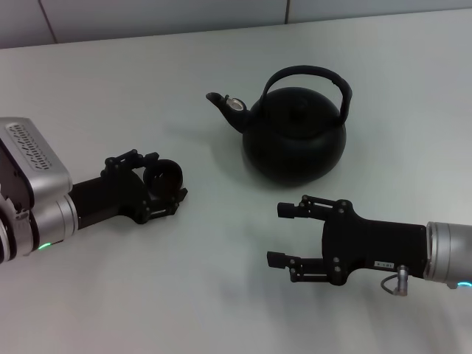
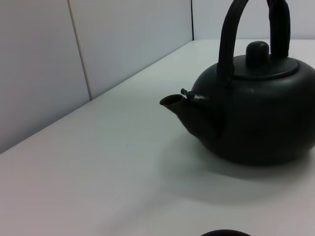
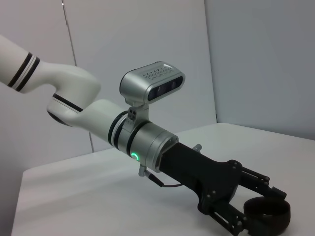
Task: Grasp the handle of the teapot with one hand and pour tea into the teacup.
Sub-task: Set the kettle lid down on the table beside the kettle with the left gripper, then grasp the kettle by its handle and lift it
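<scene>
The matte-black teapot stands upright on the table, right of centre, its spout pointing left. Its arched handle rises over the lid. My left gripper is open around the small black teacup, which is low over the table left of the teapot. My right gripper is open and empty, in front of the teapot and apart from it. The left wrist view shows the teapot, its handle and the cup's rim. The right wrist view shows the left gripper around the teacup.
The white table runs back to a pale panelled wall. The left arm's silver wrist camera sits at the left edge of the head view. Nothing else stands on the table.
</scene>
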Controlling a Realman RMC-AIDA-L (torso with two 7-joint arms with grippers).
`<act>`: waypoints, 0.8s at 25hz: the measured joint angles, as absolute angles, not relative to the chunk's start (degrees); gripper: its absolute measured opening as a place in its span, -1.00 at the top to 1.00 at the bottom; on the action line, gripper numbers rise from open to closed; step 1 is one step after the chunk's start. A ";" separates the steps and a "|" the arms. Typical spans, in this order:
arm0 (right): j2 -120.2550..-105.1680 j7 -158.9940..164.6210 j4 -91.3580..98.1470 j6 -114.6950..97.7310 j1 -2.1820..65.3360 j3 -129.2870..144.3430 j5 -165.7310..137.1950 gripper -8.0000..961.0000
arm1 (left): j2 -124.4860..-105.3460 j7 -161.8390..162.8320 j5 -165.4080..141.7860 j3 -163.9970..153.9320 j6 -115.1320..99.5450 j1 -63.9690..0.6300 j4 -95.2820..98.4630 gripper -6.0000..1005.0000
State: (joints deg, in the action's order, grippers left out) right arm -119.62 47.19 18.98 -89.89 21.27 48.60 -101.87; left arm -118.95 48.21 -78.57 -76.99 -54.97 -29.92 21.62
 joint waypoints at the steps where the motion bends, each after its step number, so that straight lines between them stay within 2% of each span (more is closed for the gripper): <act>1: -119.62 47.19 18.99 -89.89 21.27 48.60 -101.87 -0.64 | -118.87 48.21 -78.57 -76.99 -55.56 -29.67 21.78 -0.55; 10: -119.62 47.19 18.98 -89.73 21.27 48.59 -101.87 -0.64 | -118.31 48.73 -78.40 -76.43 -60.98 -28.06 23.73 -0.64; 13: -119.62 47.19 18.92 -89.56 21.26 48.21 -101.59 -0.64 | -118.09 50.27 -78.60 -76.87 -61.80 -24.30 28.56 -0.64; 16: -119.62 46.65 18.78 -89.86 20.71 45.90 -100.99 -0.64 | -118.09 50.27 -78.60 -76.87 -61.80 -24.30 28.56 -0.64; 17: -119.62 45.30 18.37 -90.44 20.07 43.36 -99.97 -0.64 | -117.84 51.00 -78.64 -76.45 -61.85 -19.33 32.86 -0.64; 20: -119.61 44.16 17.91 -91.19 19.25 42.00 -97.79 -0.63 | -117.43 51.18 -78.67 -76.15 -61.86 -18.11 33.20 -0.64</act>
